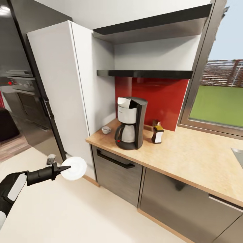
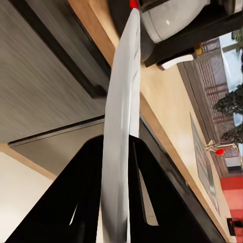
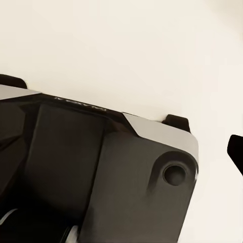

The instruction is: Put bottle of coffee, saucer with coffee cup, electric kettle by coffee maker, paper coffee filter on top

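Observation:
My left gripper [image 1: 64, 167] is shut on the rim of the white saucer [image 1: 74, 168], low over the floor, left of the countertop [image 1: 189, 158]. The left wrist view shows the saucer [image 2: 121, 101] edge-on between the black fingers [image 2: 76, 202]. The coffee maker [image 1: 130, 123] stands on the countertop under the kitchen shelf [image 1: 145, 73], with a white folded paper coffee filter [image 1: 123, 102] at its top. The coffee cup [image 1: 106, 130] sits to its left, the bottle of coffee [image 1: 157, 133] to its right. The electric kettle is out of view.
A tall white cabinet [image 1: 64, 91] stands left of the countertop, with a black oven unit [image 1: 23, 94] beyond it. Grey cabinet fronts [image 1: 118, 175] with a black handle run below the worktop. A sink corner [image 1: 238, 155] and window lie right. The right wrist view looks at the robot's dark body [image 3: 101, 177] over pale floor.

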Controlling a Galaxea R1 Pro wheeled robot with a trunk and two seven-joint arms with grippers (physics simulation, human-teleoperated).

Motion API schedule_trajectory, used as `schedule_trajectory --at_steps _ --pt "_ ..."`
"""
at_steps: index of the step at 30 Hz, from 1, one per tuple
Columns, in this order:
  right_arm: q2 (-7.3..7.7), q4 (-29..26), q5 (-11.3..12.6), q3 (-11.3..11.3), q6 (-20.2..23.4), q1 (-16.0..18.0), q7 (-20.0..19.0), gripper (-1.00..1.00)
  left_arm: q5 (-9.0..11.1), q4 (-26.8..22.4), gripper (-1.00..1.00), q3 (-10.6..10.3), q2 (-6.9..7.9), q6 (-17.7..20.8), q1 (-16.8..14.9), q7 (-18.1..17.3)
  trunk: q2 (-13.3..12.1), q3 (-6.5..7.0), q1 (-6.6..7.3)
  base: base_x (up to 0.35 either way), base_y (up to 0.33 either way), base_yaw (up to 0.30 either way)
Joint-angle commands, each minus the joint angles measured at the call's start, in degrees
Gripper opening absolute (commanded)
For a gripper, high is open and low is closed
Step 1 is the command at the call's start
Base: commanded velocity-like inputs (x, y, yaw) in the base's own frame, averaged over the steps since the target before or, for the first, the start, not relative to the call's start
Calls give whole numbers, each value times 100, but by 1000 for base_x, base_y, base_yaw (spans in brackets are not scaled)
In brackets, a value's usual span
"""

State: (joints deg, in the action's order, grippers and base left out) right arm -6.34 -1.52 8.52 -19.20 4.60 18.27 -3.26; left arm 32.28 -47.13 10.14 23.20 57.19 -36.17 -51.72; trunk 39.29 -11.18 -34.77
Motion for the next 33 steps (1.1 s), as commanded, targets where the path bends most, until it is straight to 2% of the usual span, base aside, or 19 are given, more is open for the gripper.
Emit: schedule_trajectory --at_steps 1,9,24,33 --pt "1 -6 60 -49 29 5 -7 100 -19 2 -100 6 0 11 -4 -23 7 -9 -1 0 304 0" --pt "1 -6 62 -49 29 4 -8 100 -20 2 -100 7 0 11 -6 -23 7 -9 -1 36 300 0" --pt "2 2 26 -66 32 4 -16 100 -20 2 -100 -25 -16 0 -13 -11 7 -9 -1 227 260 0" --pt "23 -2 36 -59 32 3 -33 100 -54 12 -100 -68 -45 -6 -13 24 7 -9 -1 303 61 0"
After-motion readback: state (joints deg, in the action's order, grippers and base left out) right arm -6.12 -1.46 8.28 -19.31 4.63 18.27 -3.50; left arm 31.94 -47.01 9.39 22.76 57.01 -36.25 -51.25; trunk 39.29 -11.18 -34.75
